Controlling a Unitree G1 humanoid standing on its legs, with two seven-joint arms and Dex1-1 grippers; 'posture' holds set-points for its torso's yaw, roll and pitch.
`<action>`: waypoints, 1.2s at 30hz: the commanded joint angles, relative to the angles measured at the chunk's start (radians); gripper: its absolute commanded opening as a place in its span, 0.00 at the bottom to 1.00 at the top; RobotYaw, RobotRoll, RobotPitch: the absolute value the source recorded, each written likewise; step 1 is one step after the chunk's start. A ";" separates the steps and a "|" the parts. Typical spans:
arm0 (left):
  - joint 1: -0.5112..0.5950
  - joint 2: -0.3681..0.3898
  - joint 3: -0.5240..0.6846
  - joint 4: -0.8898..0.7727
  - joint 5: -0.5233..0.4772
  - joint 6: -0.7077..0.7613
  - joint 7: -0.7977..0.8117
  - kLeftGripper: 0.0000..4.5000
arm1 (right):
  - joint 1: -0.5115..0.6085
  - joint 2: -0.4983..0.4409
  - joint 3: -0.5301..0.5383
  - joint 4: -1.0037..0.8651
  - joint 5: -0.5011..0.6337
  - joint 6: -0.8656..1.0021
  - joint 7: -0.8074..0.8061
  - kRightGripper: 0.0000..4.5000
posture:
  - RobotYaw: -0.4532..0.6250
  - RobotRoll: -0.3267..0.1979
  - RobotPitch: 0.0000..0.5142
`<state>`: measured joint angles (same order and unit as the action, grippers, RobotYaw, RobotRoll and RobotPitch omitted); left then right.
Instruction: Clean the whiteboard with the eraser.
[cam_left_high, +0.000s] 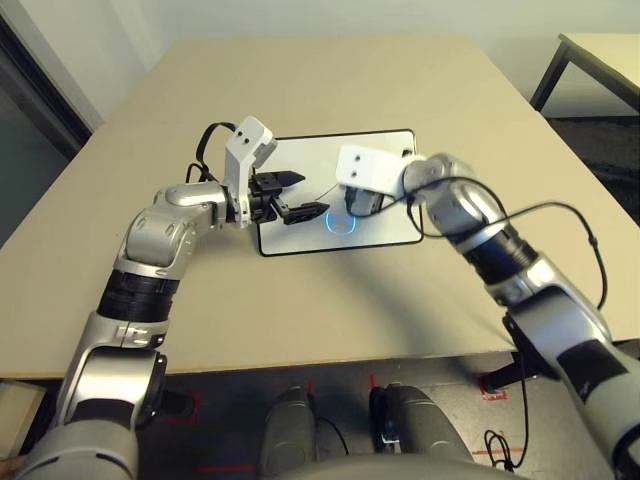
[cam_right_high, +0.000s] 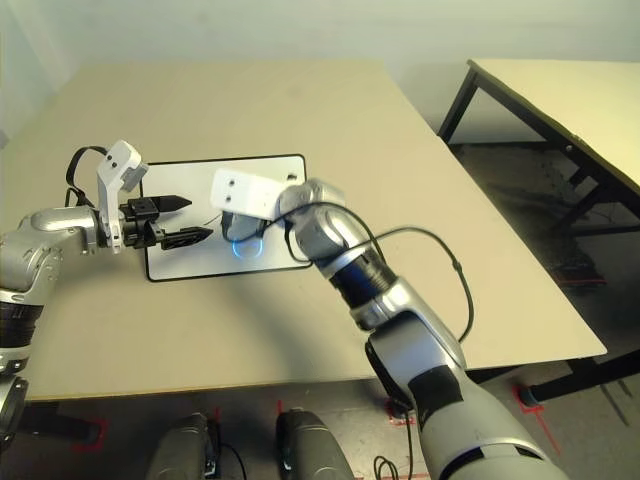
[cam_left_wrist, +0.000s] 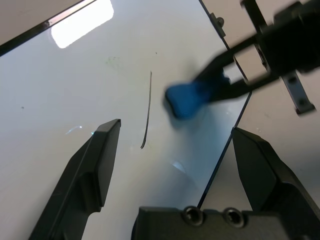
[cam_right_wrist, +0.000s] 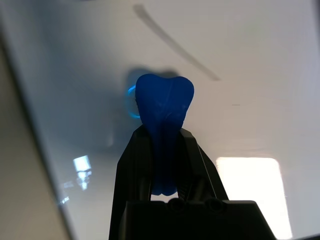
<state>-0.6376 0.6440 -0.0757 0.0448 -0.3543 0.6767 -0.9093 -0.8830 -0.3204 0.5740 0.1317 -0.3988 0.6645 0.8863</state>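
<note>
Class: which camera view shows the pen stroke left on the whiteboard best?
The left wrist view: the thin black stroke runs sharp and whole on the whiteboard, beside the eraser. The right wrist view shows it blurred; in the eye views it is barely visible.

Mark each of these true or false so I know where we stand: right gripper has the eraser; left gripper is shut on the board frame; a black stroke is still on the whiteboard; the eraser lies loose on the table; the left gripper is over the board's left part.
1. The right gripper holds the blue eraser. True.
2. The left gripper is shut on the board's frame. False: its fingers stand open above the whiteboard, holding nothing.
3. A thin black stroke remains on the whiteboard. True.
4. The eraser lies loose on the table. False: it is clamped between the right gripper's fingers, over the board.
5. The left gripper is over the board's left part. True.
</note>
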 joint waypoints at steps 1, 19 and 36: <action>0.009 0.000 0.000 -0.004 0.006 0.003 0.001 1.00 | -0.008 0.002 0.016 0.004 -0.007 0.017 0.011 0.13 | 0.42 0.62 0.13; 0.015 0.018 0.008 0.000 0.008 0.006 0.001 1.00 | -0.024 0.033 0.023 0.048 -0.001 -0.025 0.001 0.13 | 0.43 0.62 0.14; 0.018 0.065 0.022 0.023 0.013 0.009 -0.005 1.00 | -0.142 0.089 -0.026 0.211 0.004 -0.082 -0.072 0.13 | 0.43 0.62 0.15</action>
<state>-0.6307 0.6993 -0.0587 0.0646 -0.3519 0.6779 -0.9105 -1.0462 -0.2363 0.5349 0.3607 -0.4003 0.5754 0.7954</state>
